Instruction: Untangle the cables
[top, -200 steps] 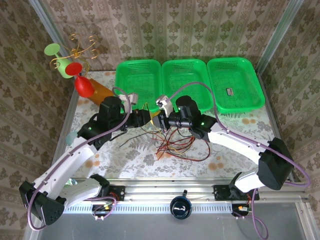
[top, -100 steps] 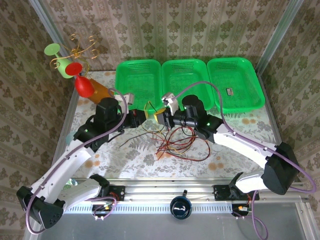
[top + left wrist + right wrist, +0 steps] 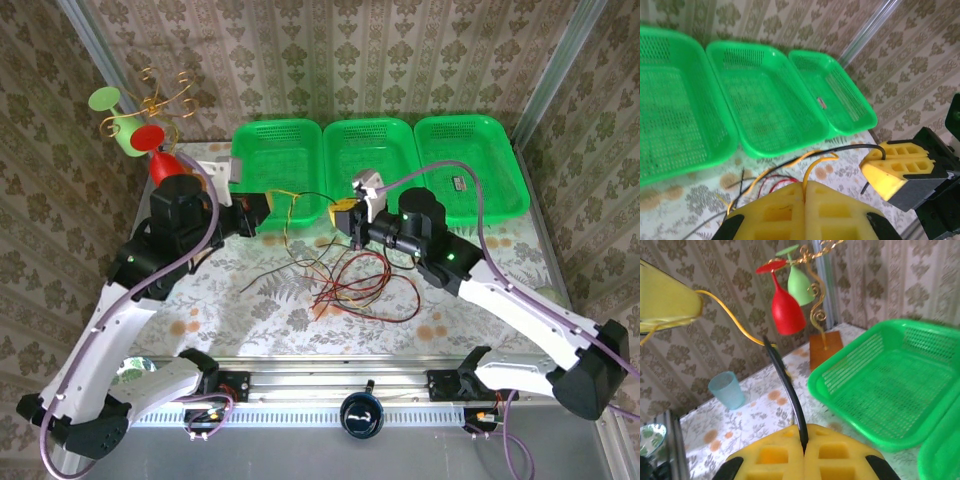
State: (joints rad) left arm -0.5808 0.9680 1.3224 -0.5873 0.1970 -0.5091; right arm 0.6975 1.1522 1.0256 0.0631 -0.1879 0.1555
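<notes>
Floral desk (image 3: pixel 250 315). Three green baskets (image 3: pixel 372 150) in row along far edge. Left arm (image 3: pixel 110 320) and right arm (image 3: pixel 520 305) reach in toward desk middle, tips raised and apart. Rack (image 3: pixel 150 110) with red and green glasses at far left corner. Cables (image 3: pixel 360 290), red, brown, yellow, black, tangled loose on desk between arms, strands rising to both tips. Left fingers (image 3: pixel 812 200) pressed together, pinching yellow cable (image 3: pixel 817 161). Right fingers (image 3: pixel 812 460) pressed together, pinching black cable (image 3: pixel 787 390). Blue cup (image 3: pixel 727 390) on desk.
</notes>
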